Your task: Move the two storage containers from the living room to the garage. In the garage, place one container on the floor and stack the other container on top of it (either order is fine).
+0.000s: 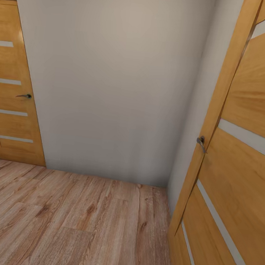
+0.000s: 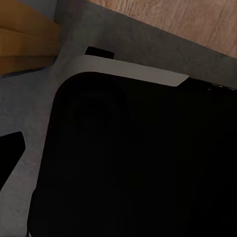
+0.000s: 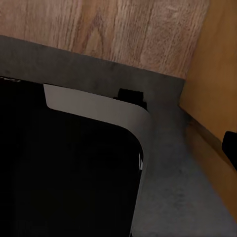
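Observation:
The two storage containers are out of view. I face a plain beige-grey wall [image 1: 113, 85] in a narrow passage with a light wood plank floor [image 1: 69, 220]. Both wrist views look down along my own body: a black housing with a white rim [image 2: 128, 71] [image 3: 94, 106] over a dark grey floor. A single dark finger [image 2: 10, 158] of the left gripper pokes in at the picture's edge, and a dark finger [image 3: 230, 145] of the right gripper does the same. Nothing is seen held in either gripper.
A closed wooden door [image 1: 12, 106] with pale glass strips and a lever handle [image 1: 24, 95] stands at the left. A second wooden door [image 1: 244, 161] stands very close on my right, its handle [image 1: 201, 143] near the wall corner. Plank floor lies ahead up to the wall.

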Tool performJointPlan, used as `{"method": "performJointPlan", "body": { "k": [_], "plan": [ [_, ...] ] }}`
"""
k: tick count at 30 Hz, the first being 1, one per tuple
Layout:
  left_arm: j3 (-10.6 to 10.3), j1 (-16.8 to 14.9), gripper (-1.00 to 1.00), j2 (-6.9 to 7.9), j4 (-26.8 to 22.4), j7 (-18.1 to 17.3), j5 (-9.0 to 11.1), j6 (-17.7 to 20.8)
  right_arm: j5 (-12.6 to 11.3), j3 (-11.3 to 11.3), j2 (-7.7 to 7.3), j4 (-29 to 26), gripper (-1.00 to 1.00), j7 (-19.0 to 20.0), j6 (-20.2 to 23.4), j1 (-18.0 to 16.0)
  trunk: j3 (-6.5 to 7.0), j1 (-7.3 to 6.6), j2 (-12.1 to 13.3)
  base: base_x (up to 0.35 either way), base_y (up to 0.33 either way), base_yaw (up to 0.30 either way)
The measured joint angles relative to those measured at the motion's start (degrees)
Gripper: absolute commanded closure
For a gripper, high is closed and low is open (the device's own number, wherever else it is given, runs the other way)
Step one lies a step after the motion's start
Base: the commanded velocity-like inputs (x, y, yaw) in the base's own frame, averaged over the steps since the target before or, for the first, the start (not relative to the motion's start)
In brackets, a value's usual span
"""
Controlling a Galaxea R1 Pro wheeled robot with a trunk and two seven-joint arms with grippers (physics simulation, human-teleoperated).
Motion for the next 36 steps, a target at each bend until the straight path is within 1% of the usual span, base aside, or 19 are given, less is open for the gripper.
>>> {"method": "performJointPlan", "body": {
  "k": [3,10,19,21,26,30,36],
  "plan": [
    [0.0,0.0,-1.0,0.0,0.0,0.0,0.0,0.0,0.01,-0.04,0.0,0.0,-1.0,0.04,0.0,0.0,0.0,0.0,0.0,0.0,-0.031,0.0],
    [0.0,0.0,-1.0,0.0,0.02,0.03,0.0,0.0,0.04,-0.05,-0.18,-0.03,-1.0,0.05,0.0,0.0,0.0,0.0,0.0,0.0,-0.158,0.0],
    [0.0,0.0,-1.0,0.0,0.0,0.03,0.0,0.0,0.05,-0.06,-0.21,-0.07,-1.0,-0.1,0.07,0.0,0.0,0.0,0.0,0.0,-0.014,0.0],
    [0.0,0.0,-1.0,0.0,0.0,0.0,0.0,0.0,0.06,-0.07,-0.19,-0.05,-1.0,-0.79,0.07,0.0,0.0,0.0,0.0,0.0,0.0,0.003],
    [0.0,0.0,-1.0,0.0,0.0,0.03,0.0,0.0,0.12,0.01,-0.12,-0.07,-1.0,-2.11,0.28,0.0,0.0,0.0,0.0,0.0,0.0,0.168],
    [0.0,0.0,-1.0,0.0,0.0,0.03,0.0,0.0,0.14,0.03,-0.14,-0.08,-1.0,-2.46,0.24,0.0,0.0,0.0,0.0,0.0,0.0,0.209],
    [0.0,0.0,-1.0,0.0,0.0,0.02,0.0,0.0,0.15,0.04,-0.13,-0.08,-1.0,-2.58,0.23,0.0,0.0,0.0,0.0,0.0,0.0,0.045]
  ]
}}
